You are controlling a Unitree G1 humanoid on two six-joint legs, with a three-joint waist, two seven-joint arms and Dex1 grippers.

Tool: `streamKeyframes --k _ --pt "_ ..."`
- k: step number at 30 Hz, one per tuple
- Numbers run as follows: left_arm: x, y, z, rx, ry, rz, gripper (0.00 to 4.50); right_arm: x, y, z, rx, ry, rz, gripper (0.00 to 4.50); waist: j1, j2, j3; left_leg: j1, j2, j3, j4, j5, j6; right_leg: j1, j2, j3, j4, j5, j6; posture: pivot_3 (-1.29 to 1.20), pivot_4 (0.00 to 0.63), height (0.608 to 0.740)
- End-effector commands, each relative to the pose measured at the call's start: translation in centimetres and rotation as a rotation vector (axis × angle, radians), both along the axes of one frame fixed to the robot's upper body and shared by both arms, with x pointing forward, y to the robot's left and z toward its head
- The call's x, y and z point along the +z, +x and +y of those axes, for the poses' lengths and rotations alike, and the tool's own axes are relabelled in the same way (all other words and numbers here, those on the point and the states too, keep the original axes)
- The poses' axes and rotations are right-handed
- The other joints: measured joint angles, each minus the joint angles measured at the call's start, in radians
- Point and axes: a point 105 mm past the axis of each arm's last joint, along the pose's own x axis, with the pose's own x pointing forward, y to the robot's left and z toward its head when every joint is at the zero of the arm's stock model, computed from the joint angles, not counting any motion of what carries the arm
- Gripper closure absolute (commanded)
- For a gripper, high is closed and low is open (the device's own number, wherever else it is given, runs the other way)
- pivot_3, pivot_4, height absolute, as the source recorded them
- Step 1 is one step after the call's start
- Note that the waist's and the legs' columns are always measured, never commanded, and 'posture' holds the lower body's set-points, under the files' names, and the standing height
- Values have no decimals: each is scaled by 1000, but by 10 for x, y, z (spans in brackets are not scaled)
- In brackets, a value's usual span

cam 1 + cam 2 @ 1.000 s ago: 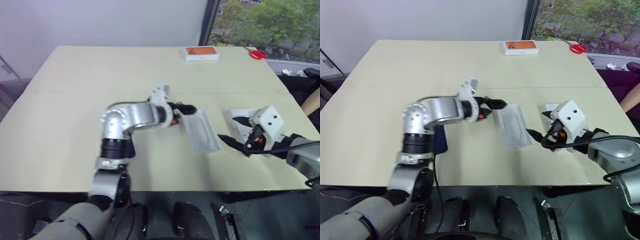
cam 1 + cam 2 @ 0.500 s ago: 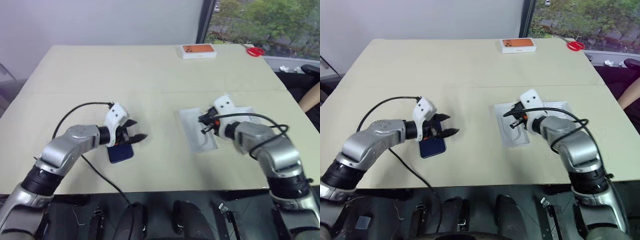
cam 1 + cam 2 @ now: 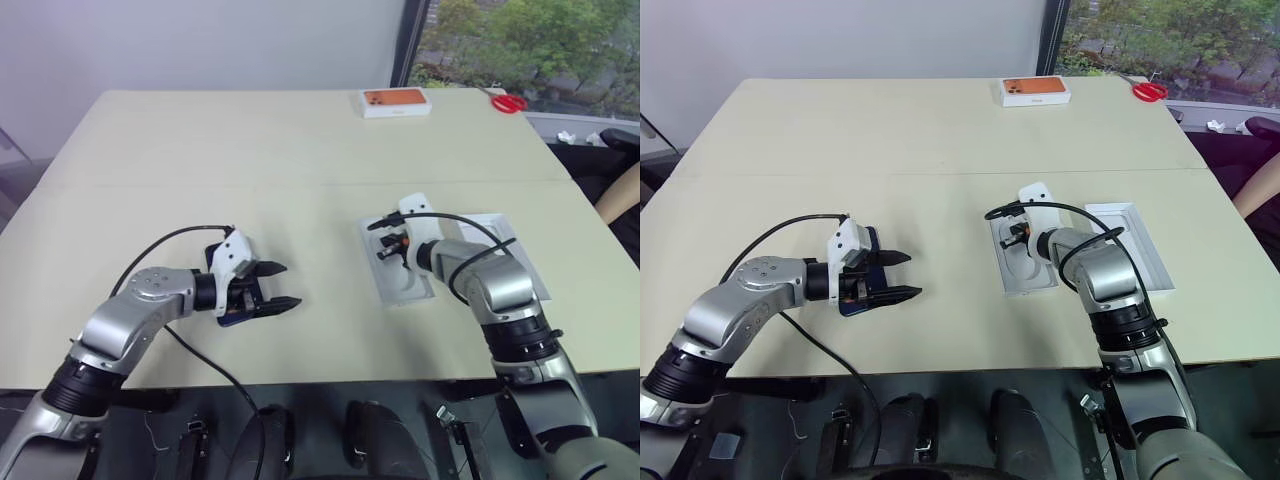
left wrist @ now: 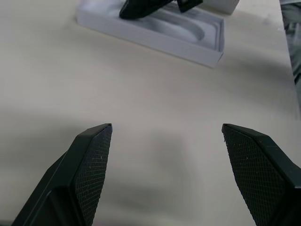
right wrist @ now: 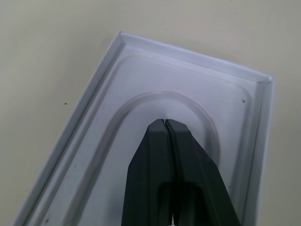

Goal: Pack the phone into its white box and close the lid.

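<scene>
One phone (image 3: pixel 858 270) under spread left jaws, right jaws pressed together over one white box (image 3: pixel 1025 275), one lid (image 3: pixel 1137 250) beside

The white box (image 5: pixel 141 117) looks like smooth matt card; the worktop (image 3: pixel 200 150) is matt beige; the fingertips (image 4: pixel 94 160) have rough cross-hatched pads.

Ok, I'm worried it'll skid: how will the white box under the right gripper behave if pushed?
The white box looks shallow and thin-walled, so probably light and apt to slide on the smooth table. It lies flat with a low rim, so tipping seems unlikely. The right gripper, shut above its floor, could likely pin it by pressing down.
</scene>
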Motion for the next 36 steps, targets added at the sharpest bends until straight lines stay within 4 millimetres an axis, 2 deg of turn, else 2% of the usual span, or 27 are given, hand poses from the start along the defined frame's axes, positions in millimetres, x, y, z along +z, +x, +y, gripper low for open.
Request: streamKeyframes --k 1,6,12,15,18,21,23,25,26,27,29,32,35,36 --pt "11 0 1 2 -5 -49 553 -5 -7 -1 24 -31 33 4476 0 0 0 0 0 0 0 0 0 0 0 0 0 0 0 0 150 740" --pt "14 2 4 22 -19 -52 553 -4 -19 -3 60 -45 60 4476 1 0 0 0 0 -1 0 0 0 0 1 0 1 0 0 0 150 740" --pt "14 6 10 59 -18 -60 553 3 -47 -8 112 -62 78 4476 4 0 0 0 0 -1 0 0 0 0 1 0 1 0 0 0 150 740" --pt "14 6 10 60 -18 -61 553 4 -52 -8 127 -64 87 4476 3 0 0 0 1 -1 0 0 0 0 1 0 1 0 0 0 150 740" --pt "18 12 18 118 -35 -73 553 22 -51 -10 131 -91 -13 4476 2 0 0 0 1 -1 0 0 0 0 1 0 1 0 0 0 150 740" --pt "27 19 34 206 -84 -66 553 49 -55 10 234 -37 -102 4476 -4 0 0 0 1 -1 0 0 0 -1 2 0 1 0 0 0 150 740" --pt "33 24 46 284 -128 -43 553 57 -63 28 321 -15 -127 4476 -7 0 0 0 2 -1 0 0 0 -1 2 0 2 0 0 0 150 740" --pt "35 25 51 314 -145 -29 553 58 -66 33 348 -9 -131 4476 -11 0 0 0 2 -2 0 0 0 -1 3 0 2 0 0 0 150 740" --pt "36 31 67 420 -160 -6 553 58 -67 48 386 7 -135 4476 -11 0 0 0 2 -2 0 0 0 -1 3 0 2 0 0 0 150 740" --pt "35 34 80 511 -168 25 40 56 -68 62 422 19 -134 4500 -15 -1 0 0 2 -2 0 0 0 0 2 -1 2 0 0 0 150 740" --pt "33 36 102 656 -158 73 17 50 -70 85 481 24 -129 4500 -25 -1 0 0 2 -2 0 0 0 -1 2 0 3 0 1 0 150 740" --pt "27 37 119 797 -137 145 17 39 -65 101 500 8 -113 4500 -23 -1 0 1 2 -2 0 0 0 -3 2 0 8 0 1 0 150 740" --pt "26 37 123 842 -134 177 17 36 -62 104 503 4 -112 4500 -13 -1 0 1 1 -3 0 1 -1 -3 1 0 9 0 1 0 150 740" --pt "20 35 132 895 -142 251 17 30 -60 113 517 -8 -103 4500 -14 -2 0 1 0 -3 0 1 -2 -3 0 0 9 0 1 0 150 740"
